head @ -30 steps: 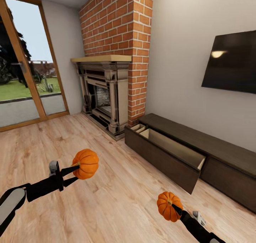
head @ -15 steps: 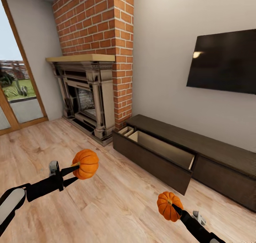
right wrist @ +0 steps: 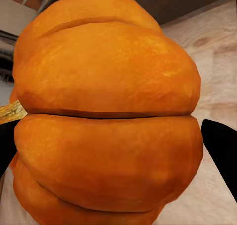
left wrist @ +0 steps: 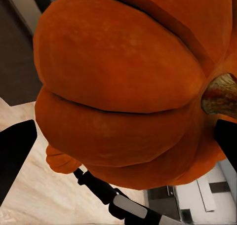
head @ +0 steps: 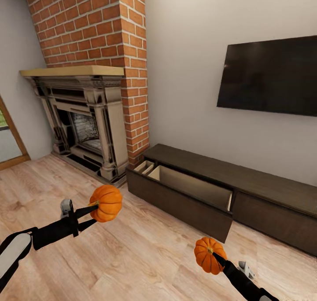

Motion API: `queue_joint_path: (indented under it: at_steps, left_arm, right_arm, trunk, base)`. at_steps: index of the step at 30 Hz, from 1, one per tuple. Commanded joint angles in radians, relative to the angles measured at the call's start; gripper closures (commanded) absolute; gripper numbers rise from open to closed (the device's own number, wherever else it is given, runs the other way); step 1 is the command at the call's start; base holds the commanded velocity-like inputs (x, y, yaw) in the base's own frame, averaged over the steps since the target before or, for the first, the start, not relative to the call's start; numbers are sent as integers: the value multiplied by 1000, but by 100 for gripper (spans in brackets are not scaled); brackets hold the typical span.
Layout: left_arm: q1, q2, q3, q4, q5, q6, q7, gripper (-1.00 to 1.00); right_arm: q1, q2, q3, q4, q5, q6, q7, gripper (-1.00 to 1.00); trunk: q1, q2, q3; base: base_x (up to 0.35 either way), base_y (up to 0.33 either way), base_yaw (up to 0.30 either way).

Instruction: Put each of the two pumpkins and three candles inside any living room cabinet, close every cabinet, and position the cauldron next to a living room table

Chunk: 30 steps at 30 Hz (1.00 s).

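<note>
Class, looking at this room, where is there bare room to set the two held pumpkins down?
The open drawer of the cabinet shows a bare beige inside. The cabinet's flat top below the TV is bare, as is the wood floor before it. Smaller dividers crowd the drawer's fireplace end.

Cabinet (head: 264,191) cut off at right

Your head view swings toward 3 o'clock: the glass door slips out at 9 o'clock, and the fireplace (head: 83,125) and cabinet (head: 229,195) with its open drawer (head: 185,195) slide toward 9. The TV (head: 268,76) now shows almost whole, its bright reflection gone.
</note>
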<state>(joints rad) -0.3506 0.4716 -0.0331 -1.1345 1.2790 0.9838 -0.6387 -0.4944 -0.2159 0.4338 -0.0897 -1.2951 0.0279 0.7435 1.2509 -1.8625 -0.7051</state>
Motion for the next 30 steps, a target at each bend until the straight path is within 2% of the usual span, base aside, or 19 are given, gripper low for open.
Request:
queue_joint_path:
  at_steps: [1, 30]
  left_arm:
    - [-1, 1, -1, 1, 16, 7, -4, 100]
    - [-1, 1, 1, 14, 14, 7, -6, 100]
  right_arm:
    - [-1, 0, 6, 1, -10, 3, 4, 100]
    - [-1, 0, 6, 1, -10, 3, 2, 100]
  trunk:
    - [0, 0, -1]
    - [0, 0, -1]
  base:
    - [242, 260, -289]
    - [279, 216, -289]
